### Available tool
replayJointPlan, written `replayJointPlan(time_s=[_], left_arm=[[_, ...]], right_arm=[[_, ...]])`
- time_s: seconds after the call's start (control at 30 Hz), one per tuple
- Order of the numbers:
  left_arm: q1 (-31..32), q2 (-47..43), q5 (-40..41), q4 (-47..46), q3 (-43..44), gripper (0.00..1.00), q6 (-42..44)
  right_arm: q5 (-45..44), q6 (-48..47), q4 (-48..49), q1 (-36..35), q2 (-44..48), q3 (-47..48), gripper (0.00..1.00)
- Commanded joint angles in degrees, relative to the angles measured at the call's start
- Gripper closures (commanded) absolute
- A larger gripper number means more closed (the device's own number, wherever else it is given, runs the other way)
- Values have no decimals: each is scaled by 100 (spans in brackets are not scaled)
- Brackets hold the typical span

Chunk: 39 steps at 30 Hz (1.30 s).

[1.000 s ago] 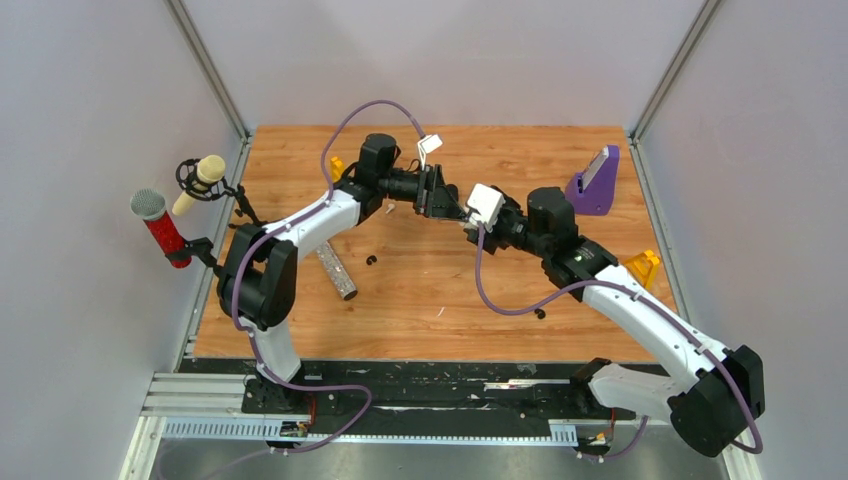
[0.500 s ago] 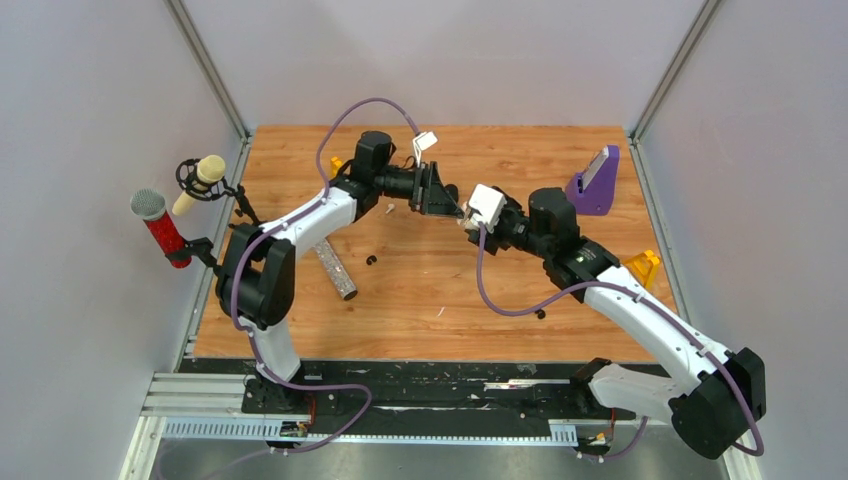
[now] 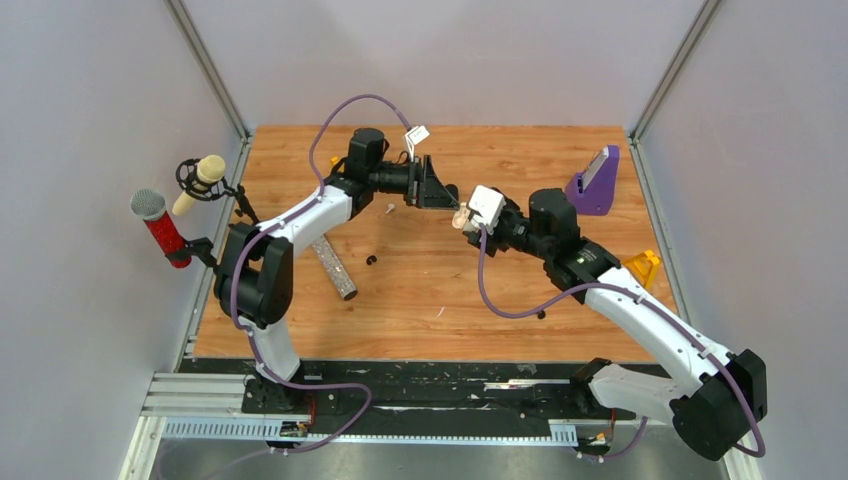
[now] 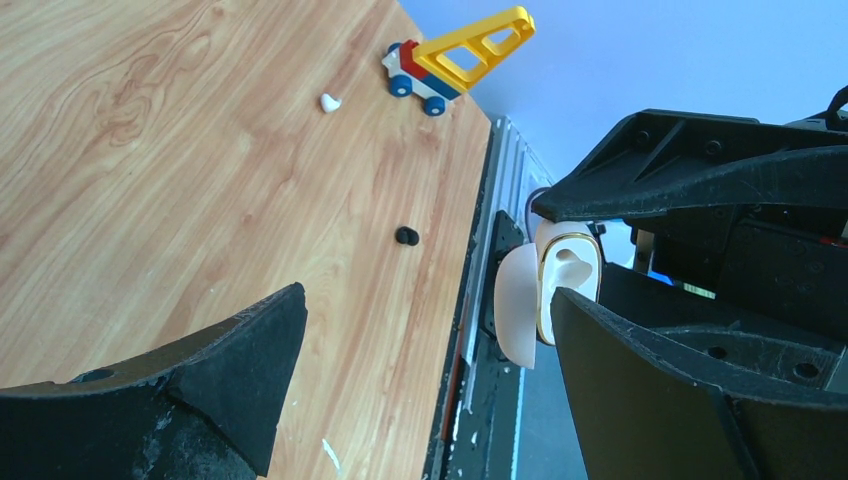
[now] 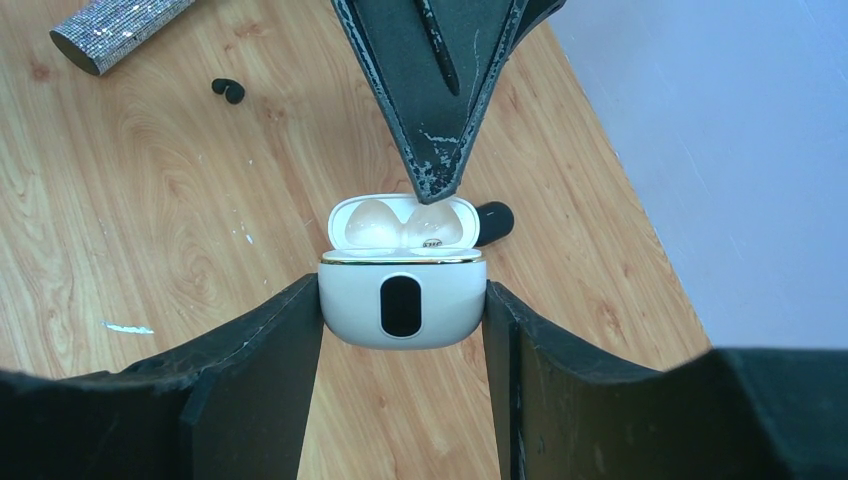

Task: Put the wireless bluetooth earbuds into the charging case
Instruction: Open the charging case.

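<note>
My right gripper (image 5: 402,292) is shut on the white charging case (image 5: 400,300) and holds it above the table with its lid open; the case also shows in the top view (image 3: 462,217) and the left wrist view (image 4: 565,285). I cannot tell whether a bud sits inside. My left gripper (image 3: 437,193) is open and empty, its fingers (image 5: 437,110) just behind the case. Two white earbuds lie on the table; one shows in the left wrist view (image 4: 329,101). Black earbuds lie at the left (image 3: 372,261) and near the front (image 3: 540,314).
A glittery cylinder (image 3: 335,270) lies at the left. Two microphones (image 3: 165,225) stand off the left edge. A purple stand (image 3: 595,180) is at the back right. A yellow toy crane (image 4: 450,55) sits by the right edge. A black rounded thing (image 5: 495,220) lies under the case. A white sliver (image 3: 438,312) lies mid-table.
My left gripper has drawn slightly back and to the left, still close to the case. The right gripper still holds the case in about the same place.
</note>
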<state>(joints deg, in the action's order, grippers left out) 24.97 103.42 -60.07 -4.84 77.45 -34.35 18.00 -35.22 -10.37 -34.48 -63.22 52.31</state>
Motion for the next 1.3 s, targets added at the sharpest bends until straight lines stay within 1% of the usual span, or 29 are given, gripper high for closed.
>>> replayJointPlan(time_s=[0.0, 0.23, 0.3, 0.4, 0.6, 0.73, 0.87, 0.97, 1.13, 1.23, 1.27], left_arm=[[-51, -174, -70, -103, 194, 0, 37], [-257, -498, -121, 21, 225, 0, 106], [-264, -509, -240, -123, 152, 0, -12], [-266, -470, -428, -647, 23, 0, -332], [-166, -283, -546, -789, -76, 0, -405], [-35, -124, -681, -971, -69, 3, -563], [97, -27, -789, -997, -48, 9, -584], [160, 19, -795, -938, -53, 17, -534], [191, 110, -798, -887, -38, 24, -503], [225, 138, -828, -891, -22, 33, -499], [235, 147, -836, -889, -16, 34, -495]], right_arm=[[-42, 42, 368, -33, 98, -21, 100], [-236, -82, 919, -31, 69, -344, 100], [-227, -45, 923, -32, 60, -329, 100], [-235, -20, 923, -33, 80, -310, 100], [-212, 30, 900, -32, 82, -295, 100], [-183, 57, 868, -30, 80, -278, 100], [-178, 67, 859, -30, 91, -267, 100], [-154, 78, 844, -33, 110, -262, 100], [-143, 103, 823, -33, 143, -249, 100], [-126, 103, 810, -27, 152, -248, 100], [-122, 107, 804, -32, 153, -248, 100]])
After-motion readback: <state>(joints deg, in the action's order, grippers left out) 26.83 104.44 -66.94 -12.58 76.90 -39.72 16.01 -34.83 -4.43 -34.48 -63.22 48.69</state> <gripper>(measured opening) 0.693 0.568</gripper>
